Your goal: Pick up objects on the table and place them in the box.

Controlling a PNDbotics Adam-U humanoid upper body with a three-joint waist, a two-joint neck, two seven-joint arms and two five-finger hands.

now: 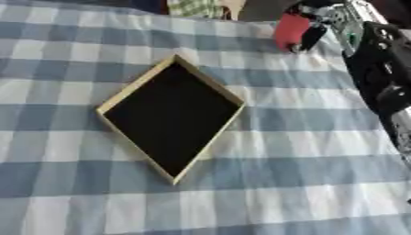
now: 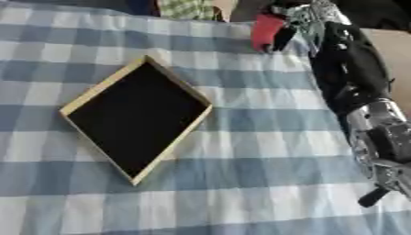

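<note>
Reaching in from the far right, the robot's right hand (image 1: 309, 28) has its dark fingers curled round a red rounded object (image 1: 291, 30), held well beyond the far right corner of the shallow wooden box with a black inside (image 1: 173, 114). That box lies corner-on — like a diamond — on the worktop's blue-and-white checked cloth (image 1: 305, 151); nothing shows inside it. The black-and-silver right arm (image 2: 361, 101) runs down the cloth's right side, right of the box.
</note>
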